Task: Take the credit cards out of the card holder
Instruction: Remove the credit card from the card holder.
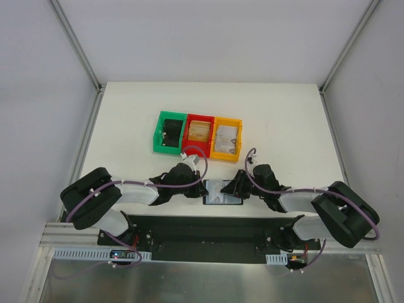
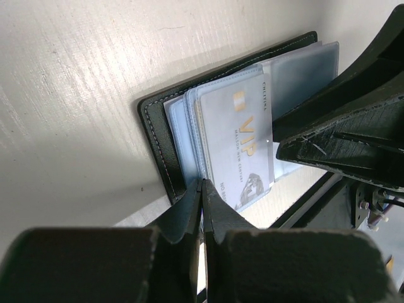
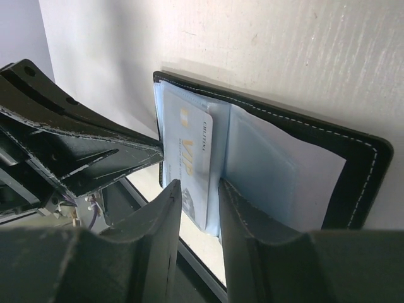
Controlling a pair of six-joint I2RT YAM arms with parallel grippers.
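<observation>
Beyond the card holder (image 1: pixel 223 194) stands a row of three coloured bins (image 1: pixel 201 117).

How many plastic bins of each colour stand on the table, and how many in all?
Green bin: 1
Red bin: 1
Yellow bin: 1
Total: 3

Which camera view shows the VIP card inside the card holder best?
The left wrist view: the VIP card faces the camera and its lettering is readable. The right wrist view shows it slanted and partly hidden by the right end effector. In the top view the card holder is too small to make out the card.
</observation>
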